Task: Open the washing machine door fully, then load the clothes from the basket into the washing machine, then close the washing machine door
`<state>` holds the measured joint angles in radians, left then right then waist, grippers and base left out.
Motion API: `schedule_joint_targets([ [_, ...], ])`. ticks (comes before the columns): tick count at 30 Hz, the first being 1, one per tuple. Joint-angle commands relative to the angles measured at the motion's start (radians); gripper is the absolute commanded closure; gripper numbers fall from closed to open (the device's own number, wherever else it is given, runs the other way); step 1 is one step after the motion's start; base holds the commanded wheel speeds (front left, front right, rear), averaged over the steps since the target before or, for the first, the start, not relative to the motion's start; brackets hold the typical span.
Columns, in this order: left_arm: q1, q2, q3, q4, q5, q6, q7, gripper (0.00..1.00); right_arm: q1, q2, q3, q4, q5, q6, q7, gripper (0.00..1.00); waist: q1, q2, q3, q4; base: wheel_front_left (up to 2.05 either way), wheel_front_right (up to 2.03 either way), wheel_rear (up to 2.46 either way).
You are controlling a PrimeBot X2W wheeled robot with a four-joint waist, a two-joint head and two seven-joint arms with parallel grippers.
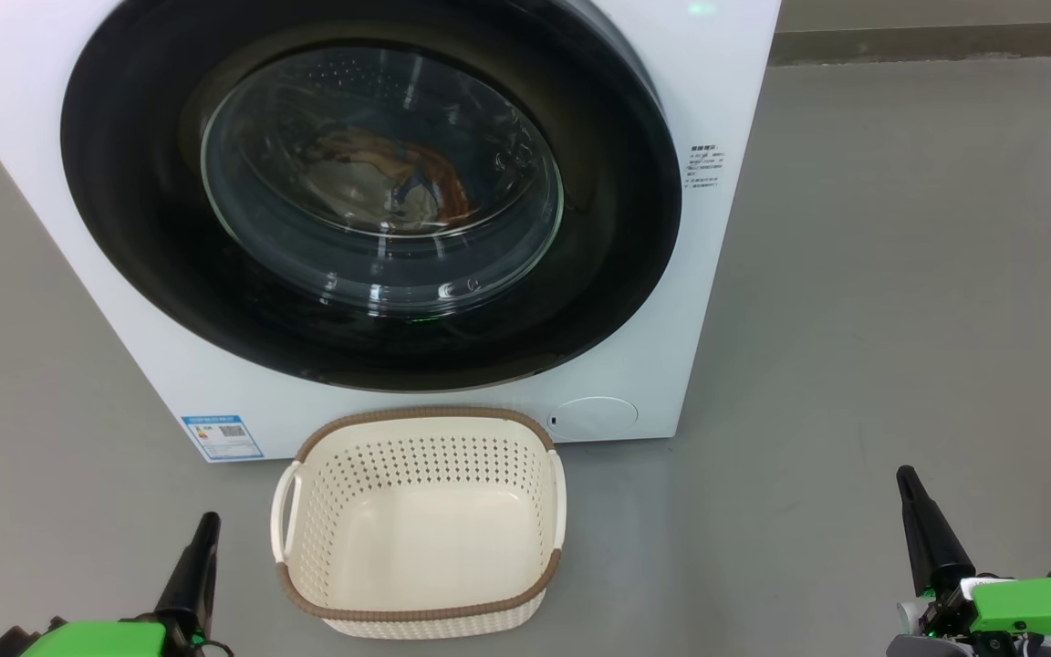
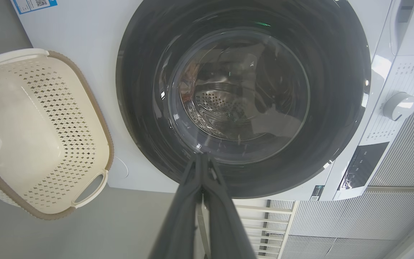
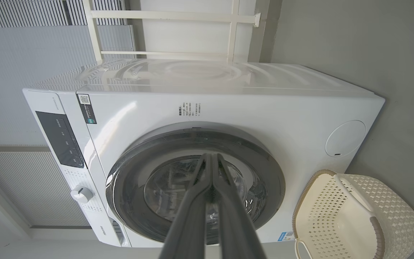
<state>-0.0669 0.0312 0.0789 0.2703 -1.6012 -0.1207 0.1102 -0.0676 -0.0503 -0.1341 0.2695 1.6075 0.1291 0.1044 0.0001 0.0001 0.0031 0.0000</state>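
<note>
The washing machine door (image 1: pixel 370 196) appears to sit flush against the front of the washing machine (image 1: pixel 726 91). Through its glass bowl the clothes (image 1: pixel 389 178) show as a brown and orange bundle lying low in the drum. The basket (image 1: pixel 416 613) stands on the floor (image 1: pixel 900 319) just in front of the machine, under the door's lower edge, and nothing lies in it. Judged from this, loading and closing look done, so any coming move would be at most a press on the door to check the latch. That press turns on where the door stands from each arm. The left gripper (image 1: pixel 209 525) hangs low at the basket's left side, with its two fingers pressed together and nothing between them. The door's centre lies ahead of it, up and to its right, and in the left wrist view the left gripper's tip (image 2: pixel 201 158) points at the lower rim of the glass. The right gripper (image 1: pixel 907 479) is likewise pinched closed and empty. It stands well out to the right, past the machine's right edge, so the door lies ahead and well to its left. In the right wrist view the right gripper's fingers (image 3: pixel 210 160) line up on the door's near rim. The left arm looks the nearer to both door and basket. The door is round and has no long axis to align with, and which edge carries the catch cannot be told.
</note>
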Motion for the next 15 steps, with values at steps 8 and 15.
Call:
schedule_joint_targets([
  [8, -0.041, 0.019, 0.035, -0.025, -0.008, -0.010, 0.003, 1.00, -0.040, -0.002, 0.022, -0.025, 0.002, 0.002, 0.008, 1.00, 0.0000, -0.0001, 0.000, 0.000, 0.00, 0.00, 0.00],
  [15, -0.041, 0.019, 0.035, -0.025, -0.008, -0.010, 0.003, 1.00, -0.040, -0.001, 0.022, -0.025, 0.002, 0.002, 0.008, 1.00, 0.0000, -0.0001, 0.000, 0.000, 0.00, 0.00, 0.00],
])
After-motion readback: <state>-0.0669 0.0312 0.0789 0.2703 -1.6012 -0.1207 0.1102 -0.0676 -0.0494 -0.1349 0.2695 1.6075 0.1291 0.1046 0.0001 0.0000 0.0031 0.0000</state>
